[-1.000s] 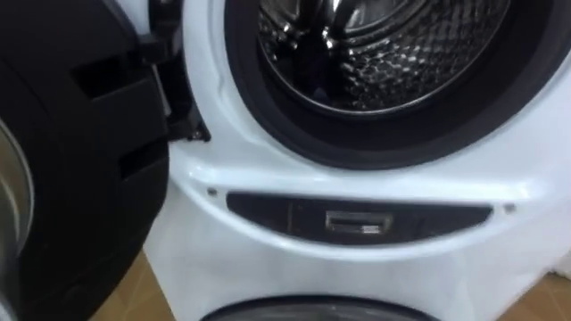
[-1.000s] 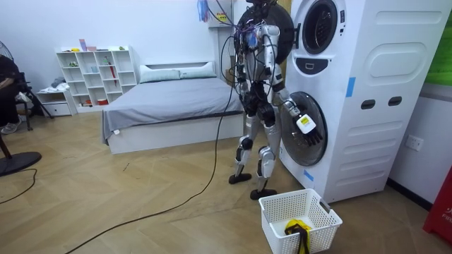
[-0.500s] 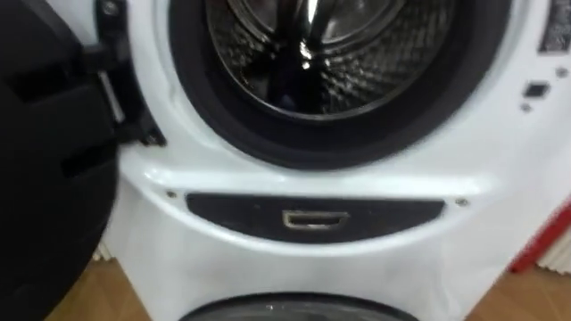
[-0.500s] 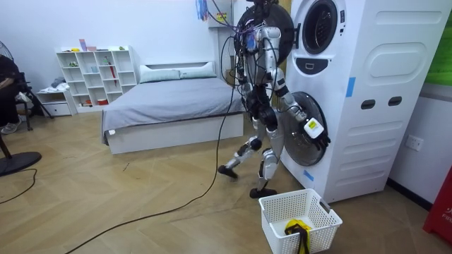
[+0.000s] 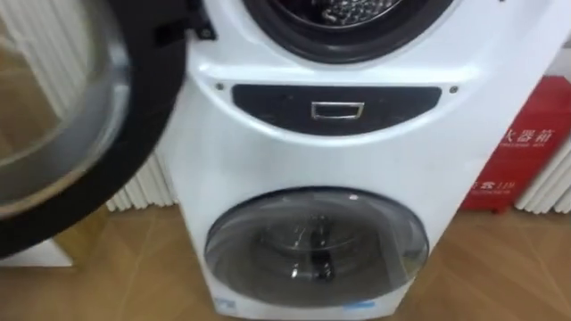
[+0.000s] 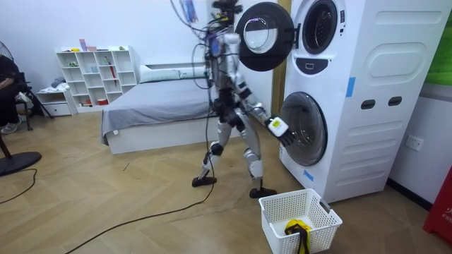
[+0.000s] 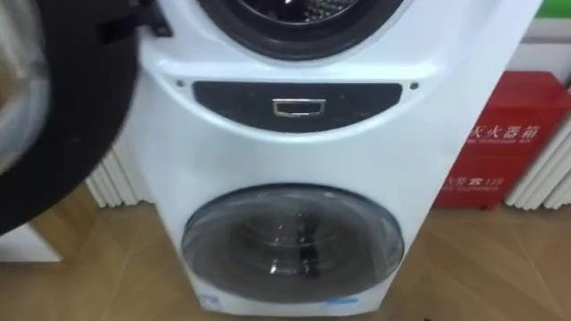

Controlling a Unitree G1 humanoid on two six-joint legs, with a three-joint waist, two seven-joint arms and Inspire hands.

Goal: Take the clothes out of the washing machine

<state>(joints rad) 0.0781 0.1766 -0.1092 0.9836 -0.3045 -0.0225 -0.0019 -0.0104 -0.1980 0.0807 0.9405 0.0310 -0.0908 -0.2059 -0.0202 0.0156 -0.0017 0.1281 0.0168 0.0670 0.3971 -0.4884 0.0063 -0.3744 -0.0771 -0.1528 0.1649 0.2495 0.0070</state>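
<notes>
A white stacked washing machine (image 5: 330,152) stands before me. At the top edge is the lower rim of its upper drum opening (image 5: 343,31). The round upper door (image 5: 80,116) hangs open on the left, and the lower glass door (image 5: 317,245) is closed. In the room view I stand a step back from the machine (image 6: 353,92), legs apart, with my right hand (image 6: 277,127) held out toward the lower door (image 6: 305,130). A white laundry basket (image 6: 300,219) on the floor by my feet holds a yellow and black garment (image 6: 296,227).
A red box (image 5: 517,152) stands on the floor right of the machine, and white ribbed panels (image 5: 147,187) are on its left. In the room view a bed (image 6: 169,106) and a white shelf (image 6: 95,74) lie behind me. A person (image 6: 8,85) sits at the left edge.
I have stepped back from the machine toward the room view's left. The eye view has dropped from the upper drum to the lower door. My right hand has moved away from that door.
</notes>
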